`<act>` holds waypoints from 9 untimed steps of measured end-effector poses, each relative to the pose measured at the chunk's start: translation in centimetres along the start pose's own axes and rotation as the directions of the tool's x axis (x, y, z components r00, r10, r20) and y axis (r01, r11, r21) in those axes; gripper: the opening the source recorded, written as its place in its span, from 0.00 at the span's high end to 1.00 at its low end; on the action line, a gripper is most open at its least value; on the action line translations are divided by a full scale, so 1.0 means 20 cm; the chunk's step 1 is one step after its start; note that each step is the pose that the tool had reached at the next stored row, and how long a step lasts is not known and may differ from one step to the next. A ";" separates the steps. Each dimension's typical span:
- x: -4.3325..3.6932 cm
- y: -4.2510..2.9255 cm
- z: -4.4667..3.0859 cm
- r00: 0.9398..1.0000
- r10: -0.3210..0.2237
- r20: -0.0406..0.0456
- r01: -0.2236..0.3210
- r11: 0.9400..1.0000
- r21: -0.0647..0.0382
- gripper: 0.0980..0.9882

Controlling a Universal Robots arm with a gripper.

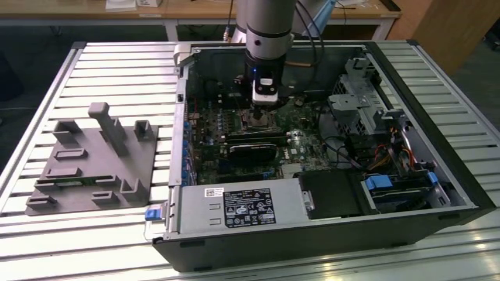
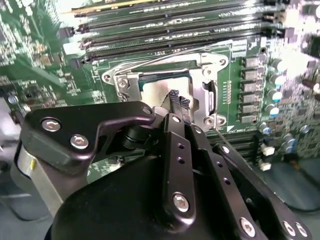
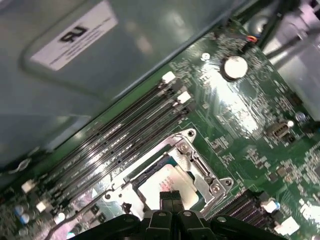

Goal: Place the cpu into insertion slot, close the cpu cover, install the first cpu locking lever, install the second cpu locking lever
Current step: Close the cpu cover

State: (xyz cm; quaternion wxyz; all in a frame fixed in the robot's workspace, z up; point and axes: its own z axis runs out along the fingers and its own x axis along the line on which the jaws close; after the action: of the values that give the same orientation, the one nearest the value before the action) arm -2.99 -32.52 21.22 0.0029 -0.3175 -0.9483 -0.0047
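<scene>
The cpu [image 3: 167, 181] is lying flat inside the insertion slot [image 3: 146, 175]. Its pale face is showing through the cut-out of the cpu cover [image 3: 202, 167], which is looking lowered around the chip rather than standing open. The gripper [image 3: 170, 196] is hanging right over the chip's near edge with its two black fingertips pinched together and nothing between them; whether they are pressing on the metal I cannot tell. Placement is therefore reading as done, and the work seems to be sitting between seating the cover and the first locking lever. In the second wrist view a thin wire lever [image 2: 175, 55] is running slantwise along the side of the socket nearest the memory slots [image 2: 175, 25], and it is looking unhooked. By my judgement the next move is calling for the clenched tips to work as a narrow pusher, meeting thin springy metal squarely without sliding onto the chip. The first wrist view is giving the socket nearly whole, frame and chip together. The second wrist view is losing half the socket behind the gripper's own linkage but is offering the lever. The exterior view is showing the arm [image 1: 270, 23] reaching down into the open computer case [image 1: 390, 193], with a grey fixture [image 1: 93, 158] lying well apart on the table [image 1: 117, 58].
</scene>
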 end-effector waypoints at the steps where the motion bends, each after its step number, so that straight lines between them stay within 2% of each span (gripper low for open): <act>1: 0.000 0.000 0.000 1.000 -0.018 0.000 0.018 1.000 0.000 0.99; 5: 0.000 0.000 0.001 0.996 -0.091 -0.001 0.091 0.996 0.001 0.99; 9: 0.000 0.000 0.001 0.987 -0.162 -0.001 0.162 0.987 0.001 0.99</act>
State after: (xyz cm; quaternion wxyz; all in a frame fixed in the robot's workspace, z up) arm -2.99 -32.52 21.20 0.0033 -0.2392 -0.9710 -0.0044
